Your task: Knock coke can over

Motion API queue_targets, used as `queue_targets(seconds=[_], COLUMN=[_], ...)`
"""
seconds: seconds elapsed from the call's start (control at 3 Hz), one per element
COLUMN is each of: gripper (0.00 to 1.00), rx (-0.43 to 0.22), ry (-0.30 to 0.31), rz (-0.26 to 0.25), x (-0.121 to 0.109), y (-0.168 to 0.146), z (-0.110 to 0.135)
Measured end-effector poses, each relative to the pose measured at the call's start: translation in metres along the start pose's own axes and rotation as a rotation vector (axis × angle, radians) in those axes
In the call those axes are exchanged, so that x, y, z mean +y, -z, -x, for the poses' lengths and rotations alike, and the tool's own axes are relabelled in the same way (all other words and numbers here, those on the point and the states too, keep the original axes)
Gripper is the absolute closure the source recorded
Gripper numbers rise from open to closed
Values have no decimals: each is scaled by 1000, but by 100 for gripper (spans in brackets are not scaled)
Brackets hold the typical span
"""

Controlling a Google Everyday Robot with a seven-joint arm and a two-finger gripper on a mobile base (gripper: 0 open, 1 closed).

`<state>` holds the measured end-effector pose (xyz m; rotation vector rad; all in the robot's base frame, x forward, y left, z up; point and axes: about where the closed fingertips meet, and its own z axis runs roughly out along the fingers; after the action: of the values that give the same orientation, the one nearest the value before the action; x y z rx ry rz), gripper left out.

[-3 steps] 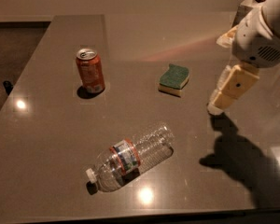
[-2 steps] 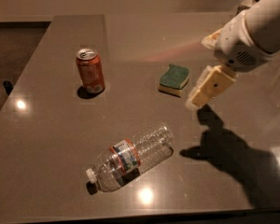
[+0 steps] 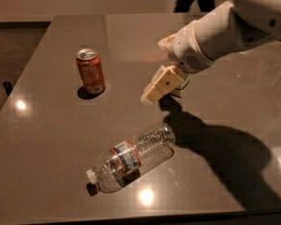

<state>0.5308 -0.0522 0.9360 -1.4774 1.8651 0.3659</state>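
Note:
The coke can (image 3: pixel 90 71) is red-orange with a silver top and stands upright on the grey-brown table (image 3: pixel 47 125), left of centre. My gripper (image 3: pixel 150 96) hangs from the white arm that enters from the upper right. It is above the table, to the right of the can and clear of it, with its cream fingers pointing down and to the left. It holds nothing that I can see.
A clear plastic water bottle (image 3: pixel 131 157) with a red-blue label lies on its side near the front of the table. A green sponge (image 3: pixel 181 84) is mostly hidden behind the gripper. The table's left edge (image 3: pixel 18 78) drops to a dark floor.
The arm has swung left across the table, moving the gripper from the right side past the sponge toward the can. The can and the bottle have not moved.

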Motion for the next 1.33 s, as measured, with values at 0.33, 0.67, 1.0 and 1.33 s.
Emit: queue_targets(seconds=[0.33,0.67,1.0,1.33], gripper=[0,0,0,2], rx=[-91,-147,-182,-199], ry=[16,21,32,39], rz=[64,95,135,180], x=[-6,-10,-13,-12], y=[-61,-92,-125,-154], z=[37,59,79,97])
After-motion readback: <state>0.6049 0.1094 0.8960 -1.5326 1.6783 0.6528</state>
